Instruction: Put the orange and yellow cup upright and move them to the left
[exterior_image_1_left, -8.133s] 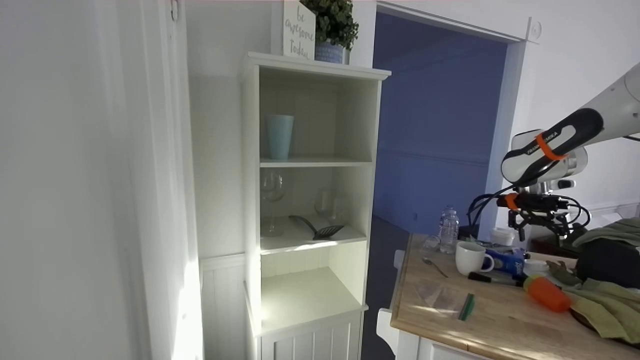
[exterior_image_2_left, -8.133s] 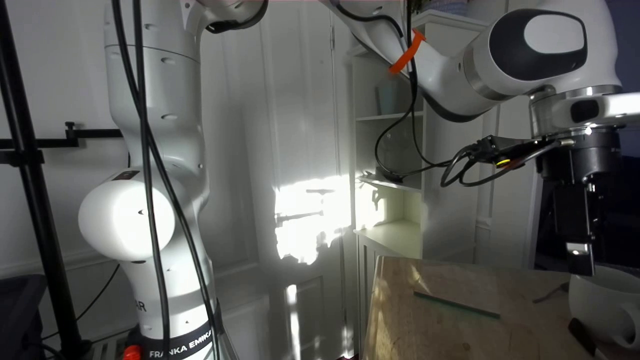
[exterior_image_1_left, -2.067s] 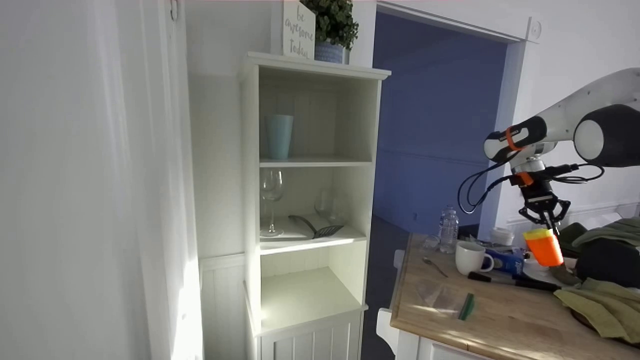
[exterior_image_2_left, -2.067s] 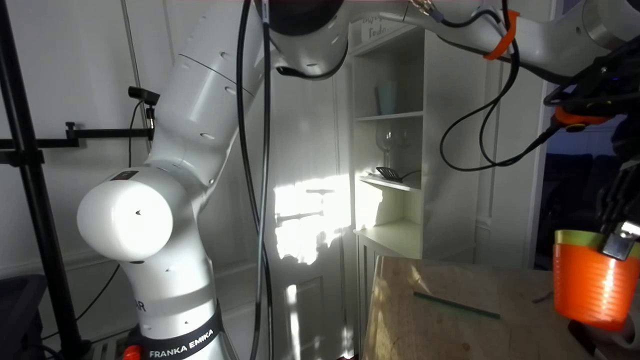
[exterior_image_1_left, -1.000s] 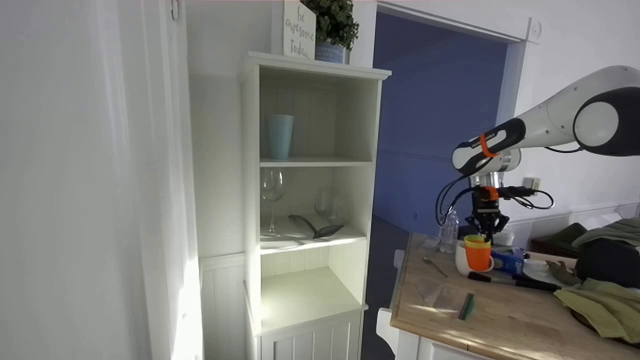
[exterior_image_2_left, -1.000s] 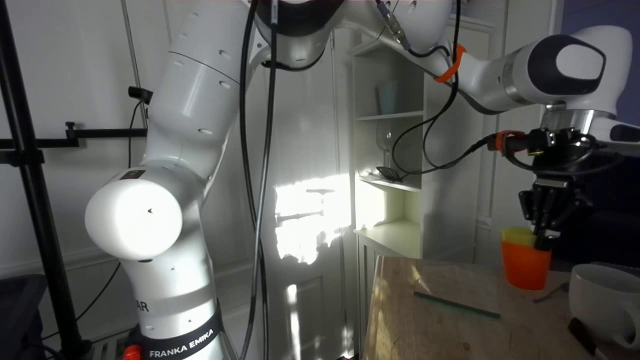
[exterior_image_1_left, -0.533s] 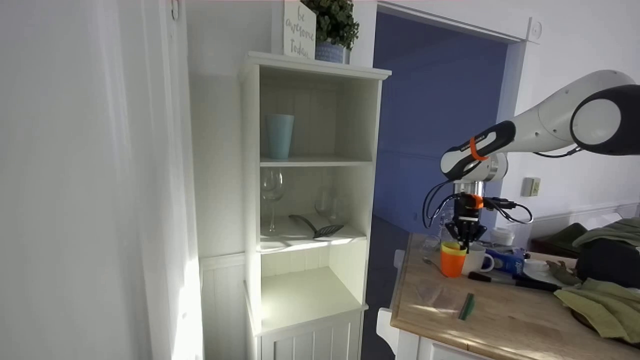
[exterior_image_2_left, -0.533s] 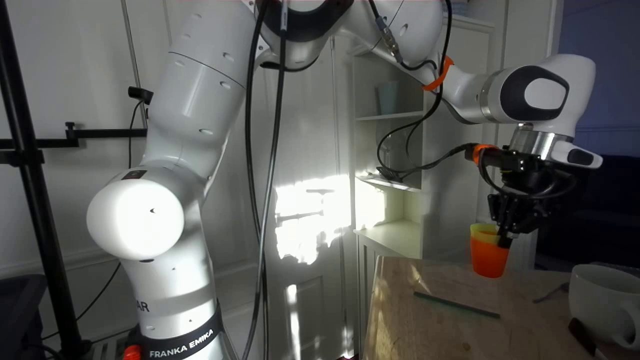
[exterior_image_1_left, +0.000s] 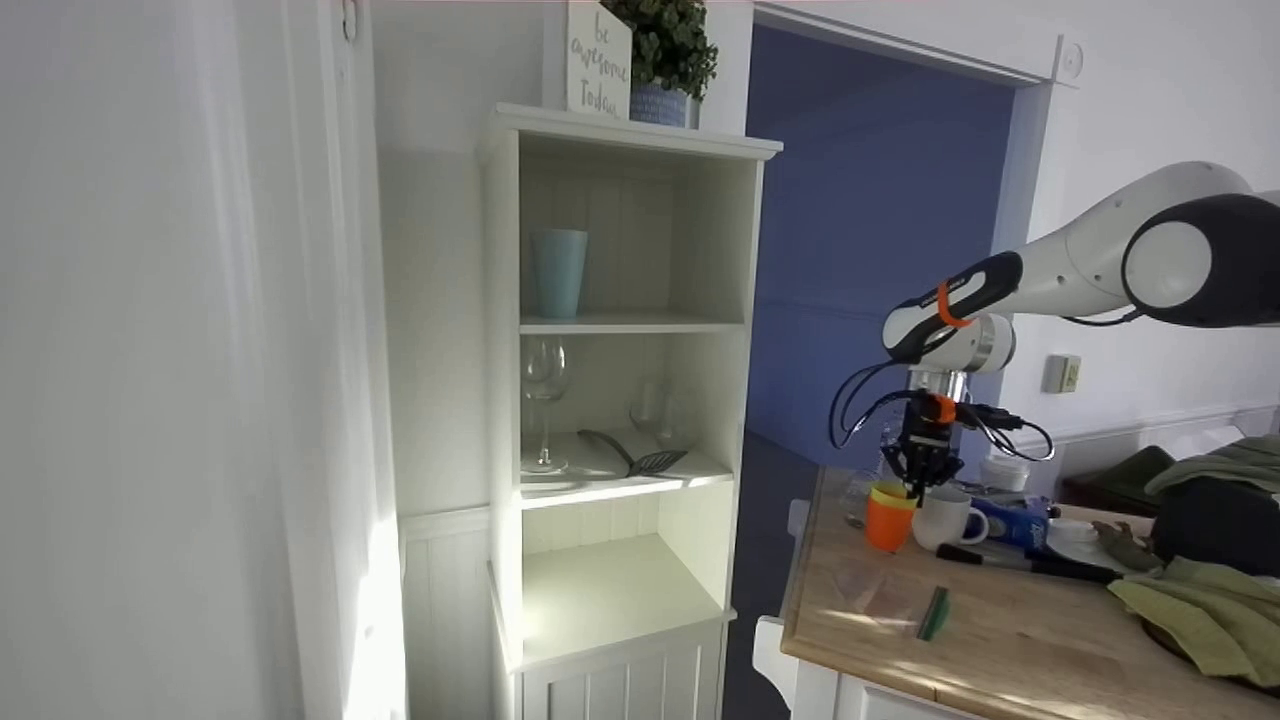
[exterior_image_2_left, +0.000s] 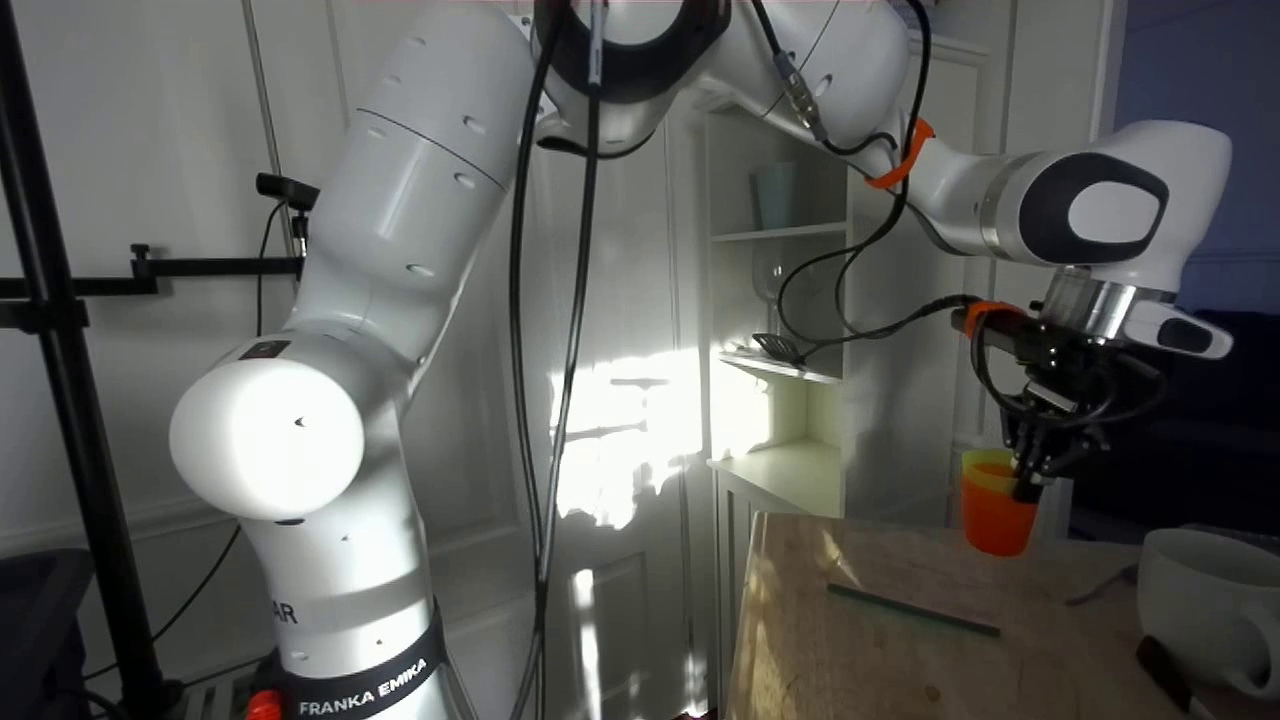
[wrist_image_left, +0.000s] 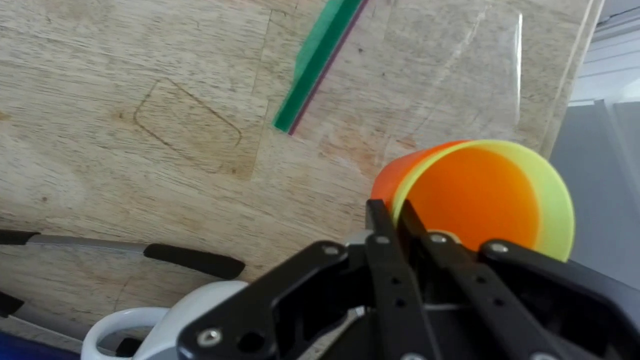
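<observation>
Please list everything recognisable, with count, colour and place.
cabinet: 1, white, near doorway
table: 1, brown, near cabinet
cup: 1 or 2 nested, orange and yellow, gripped
mug: 1, white, table
bag: 1, clear and green, table
tub: 1, white, table
packet: 1, blue, table
cloths: unclear, green, table area
tumbler: 1, blue, upper shelf
wineglasses: 2, clear, middle shelf
spatula: 1, black, middle shelf
sign: 1, white, cabinet top
plant: 1, green, cabinet top
gripper: 1, black, cup rim
arm: 1, mostly white, above table
</observation>
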